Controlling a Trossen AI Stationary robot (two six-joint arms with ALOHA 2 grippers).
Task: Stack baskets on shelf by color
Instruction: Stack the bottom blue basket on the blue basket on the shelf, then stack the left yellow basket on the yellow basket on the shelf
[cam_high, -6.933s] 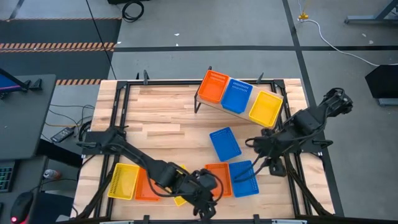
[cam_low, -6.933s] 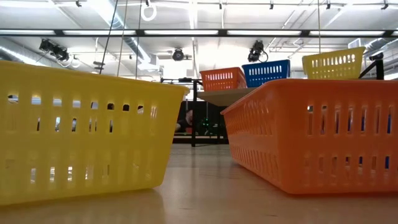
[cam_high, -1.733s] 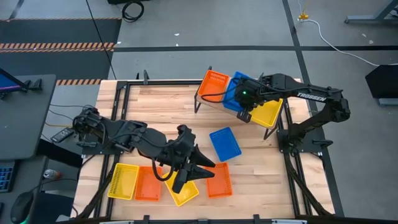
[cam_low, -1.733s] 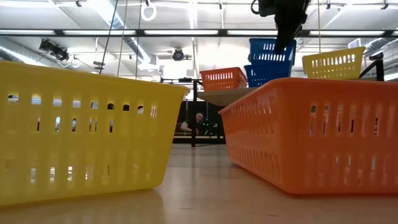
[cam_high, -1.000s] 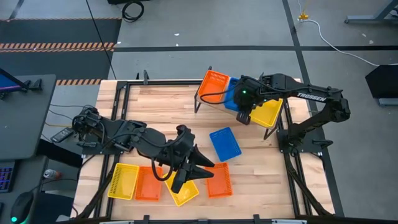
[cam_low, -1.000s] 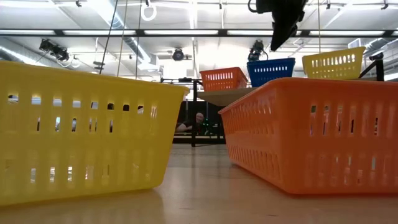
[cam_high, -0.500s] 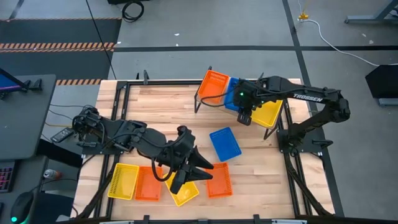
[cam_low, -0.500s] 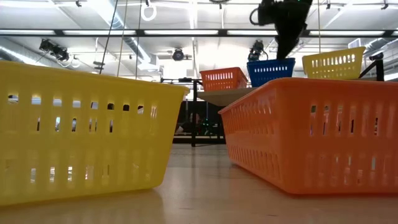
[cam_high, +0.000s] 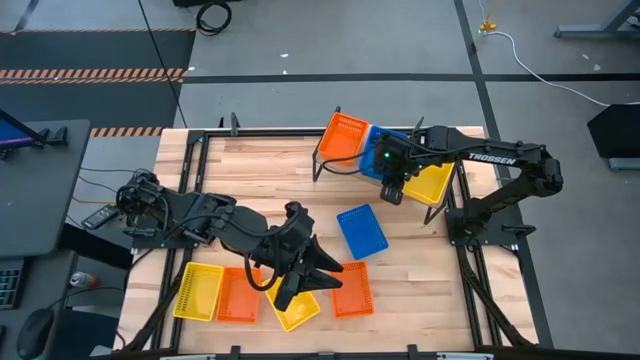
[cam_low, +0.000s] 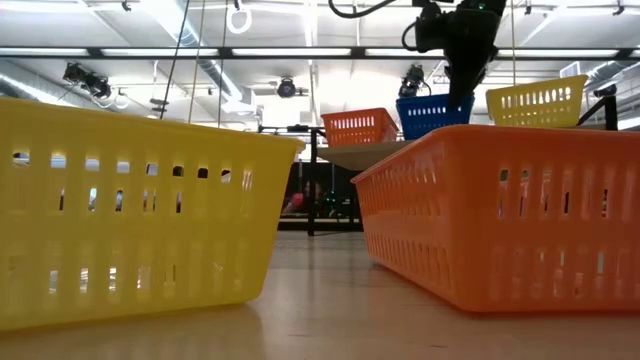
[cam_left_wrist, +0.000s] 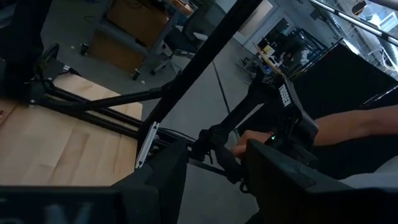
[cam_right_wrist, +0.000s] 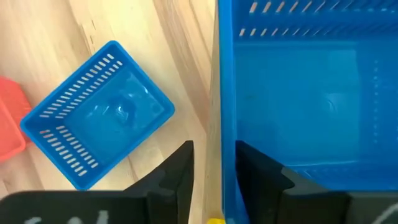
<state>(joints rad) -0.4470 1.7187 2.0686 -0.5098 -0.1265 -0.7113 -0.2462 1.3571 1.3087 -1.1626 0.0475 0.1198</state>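
Right gripper (cam_high: 392, 190) lowered (blue basket (cam_right_wrist: 305, 93) nested).

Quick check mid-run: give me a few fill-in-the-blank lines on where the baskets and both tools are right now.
On the shelf, the basket between the orange basket and the yellow basket is ____.
The right tool is above the shelf's ____ basket.
On the table, the number of loose blue baskets is ____.
The left tool is above a loose ____ basket.

Missing words: blue; blue; one; yellow
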